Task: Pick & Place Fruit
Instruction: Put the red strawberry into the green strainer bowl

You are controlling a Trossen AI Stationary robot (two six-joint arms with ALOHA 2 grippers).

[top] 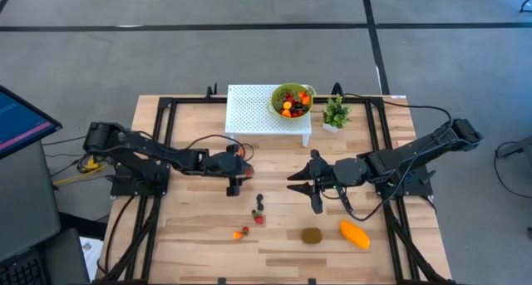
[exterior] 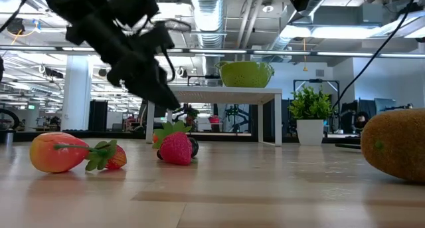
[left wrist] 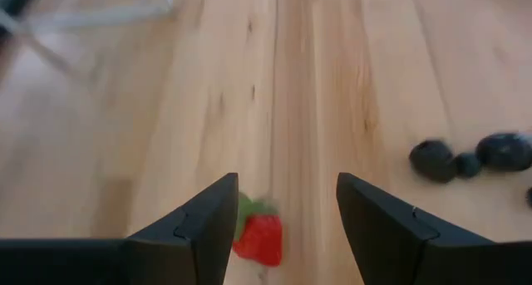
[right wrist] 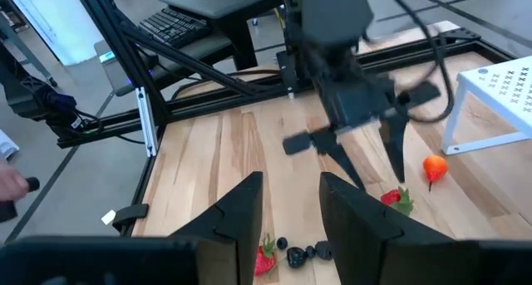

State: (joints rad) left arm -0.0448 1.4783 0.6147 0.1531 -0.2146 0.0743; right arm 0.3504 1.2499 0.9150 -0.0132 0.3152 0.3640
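kiwi (exterior: pixel 397 143) cut off by low view's edge, strawberry (left wrist: pixel 258 238) partly hidden behind left claw (left wrist: pixel 287 227) finger

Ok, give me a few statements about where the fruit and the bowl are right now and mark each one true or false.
1. The green bowl sits on the white stand. True.
2. The kiwi is inside the bowl. False: it lies on the table, beside the mango.
3. The left gripper has open fingers above a strawberry. True.
4. The potted plant lies tipped over. False: it stands upright.
5. The right gripper holds the mango. False: it holds nothing.
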